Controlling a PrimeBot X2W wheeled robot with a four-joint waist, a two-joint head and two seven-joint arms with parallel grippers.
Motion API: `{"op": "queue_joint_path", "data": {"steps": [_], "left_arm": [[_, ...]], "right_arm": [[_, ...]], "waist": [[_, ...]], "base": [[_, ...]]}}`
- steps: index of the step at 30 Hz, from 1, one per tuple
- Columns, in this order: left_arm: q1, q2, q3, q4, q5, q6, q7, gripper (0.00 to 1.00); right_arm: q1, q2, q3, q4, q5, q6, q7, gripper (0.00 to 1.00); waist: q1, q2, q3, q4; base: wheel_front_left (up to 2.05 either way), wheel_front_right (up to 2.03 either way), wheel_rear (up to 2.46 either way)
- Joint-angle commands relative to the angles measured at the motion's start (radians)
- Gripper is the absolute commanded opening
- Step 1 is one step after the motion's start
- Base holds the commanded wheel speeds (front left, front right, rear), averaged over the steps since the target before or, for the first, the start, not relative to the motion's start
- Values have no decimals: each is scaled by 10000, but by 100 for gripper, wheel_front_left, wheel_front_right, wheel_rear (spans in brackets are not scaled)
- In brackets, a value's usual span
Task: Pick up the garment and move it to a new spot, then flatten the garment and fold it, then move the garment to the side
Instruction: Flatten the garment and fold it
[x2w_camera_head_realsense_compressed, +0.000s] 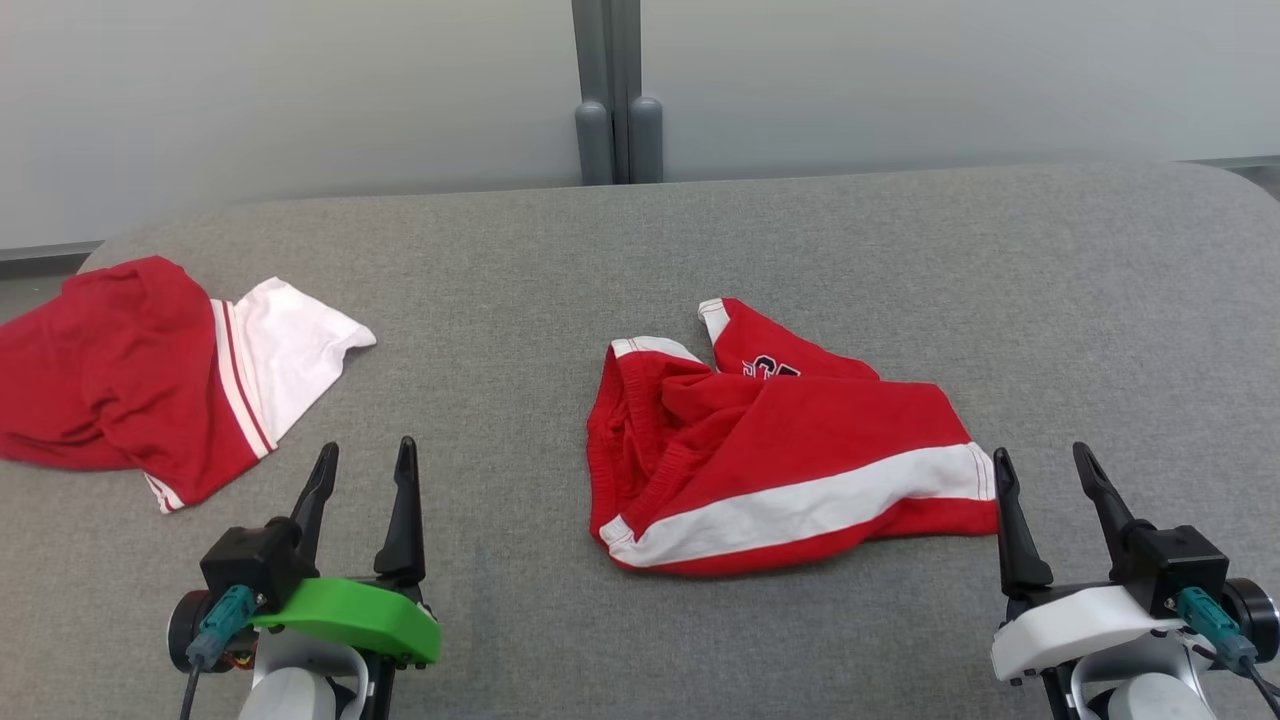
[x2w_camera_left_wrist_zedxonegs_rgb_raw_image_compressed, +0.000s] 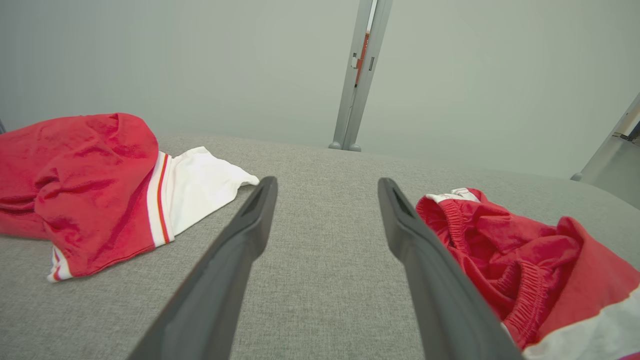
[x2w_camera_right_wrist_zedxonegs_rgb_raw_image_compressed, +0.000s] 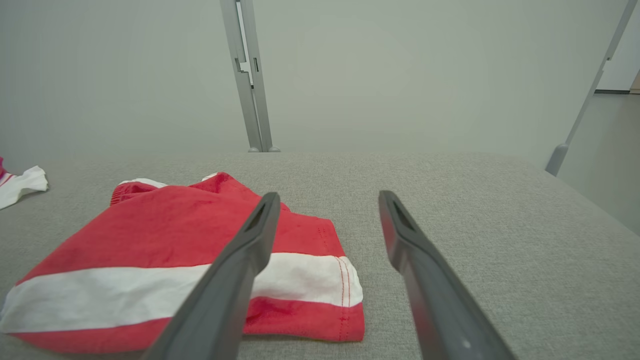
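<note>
While both hold nothing, left tool (x2w_camera_head_realsense_compressed: 366, 448) fully spread, right tool (x2w_camera_head_realsense_compressed: 1043, 453) fully spread.

Your head cam looks down over the grey surface (x2w_camera_head_realsense_compressed: 800, 230); both wrist cams sit low, facing the back wall (x2w_camera_right_wrist_zedxonegs_rgb_raw_image_compressed: 400, 75), sharing the red shorts (x2w_camera_left_wrist_zedxonegs_rgb_raw_image_compressed: 525, 260).

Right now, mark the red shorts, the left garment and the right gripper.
red shorts (x2w_camera_head_realsense_compressed: 800, 503), head view, white stripe.
left garment (x2w_camera_head_realsense_compressed: 290, 352), head view, white sleeve.
right gripper (x2w_camera_head_realsense_compressed: 1040, 454), head view, midway between fingertips.

Garment lettering (x2w_camera_head_realsense_compressed: 772, 368) — half under fold
</note>
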Motion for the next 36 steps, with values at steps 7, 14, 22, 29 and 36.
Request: {"op": "queue_joint_path", "data": {"steps": [7, 14, 22, 29, 36], "left_arm": [[-125, 18, -68, 50, 12, -22, -4, 100], [-435, 15, -714, 375, -89, -22, -6, 100], [-1545, 283, -3866, 1685, -1848, -20, 397, 100], [-2308, 985, -6225, 2101, -3429, -20, 1349, 100], [-3049, 1375, -7607, 2634, -4055, -20, 1422, 100]], "right_arm": [[-162, -28, -32, -89, 134, -17, -46, 100], [-463, -95, 60, 434, 388, -17, -40, 100], [-1550, -912, 67, 2318, 1352, -17, 1274, 100], [-2392, -1438, 632, 3400, 2299, -17, 2179, 100], [-3018, -1844, 1784, 4106, 3233, -16, 2764, 100]], "waist": [[0, 0, 156, 16], [0, 0, 342, 14], [0, 0, 509, 56], [0, 0, 743, 52], [0, 0, 993, 121]], "base": [[0, 0, 0], [0, 0, 0], [0, 0, 0], [0, 0, 0], [0, 0, 0]]}}
